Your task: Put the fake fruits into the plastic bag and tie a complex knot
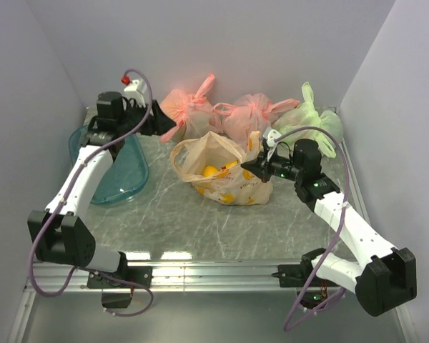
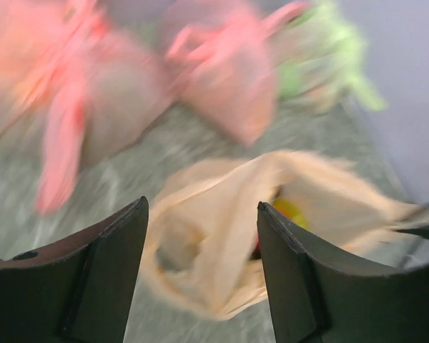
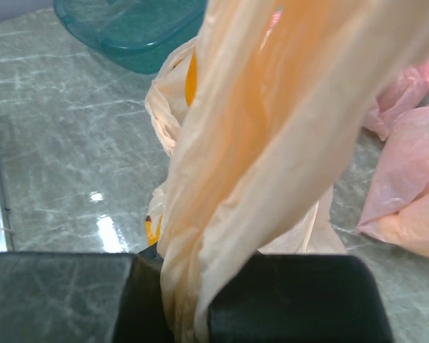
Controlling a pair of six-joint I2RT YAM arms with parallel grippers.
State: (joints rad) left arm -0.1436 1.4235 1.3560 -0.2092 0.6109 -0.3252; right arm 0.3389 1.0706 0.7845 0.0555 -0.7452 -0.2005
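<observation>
The left wrist view is smeared by motion blur and gives only rough shapes. In the right wrist view a stretched band of film hides most of what lies behind it. The plastic bag (image 1: 222, 175) – thin, translucent, pale peach, crumpled, with small yellow prints – sits on the grey marbled table (image 1: 164, 221) to the right of the teal tub (image 1: 121, 189), near it but not touching. Its film veils the fake fruits (image 1: 211, 171): rounded yellow ones show through, and a red spot may be another, though the blur prevents a firm call. The right gripper (image 1: 249, 171), at the bag's side away from the tub, is clenched on a gathered, twisted strip of the bag, pulled taut from between its black fingers (image 3: 293, 300). The left gripper (image 1: 159, 120), beyond the tub's far end, has its fingers (image 2: 104, 271) spread and grasps nothing – the bag lies past them. Two pink bags (image 1: 189, 111) and a green bag (image 1: 311, 121), all knotted, stand behind the plastic bag, farther right of the tub.
</observation>
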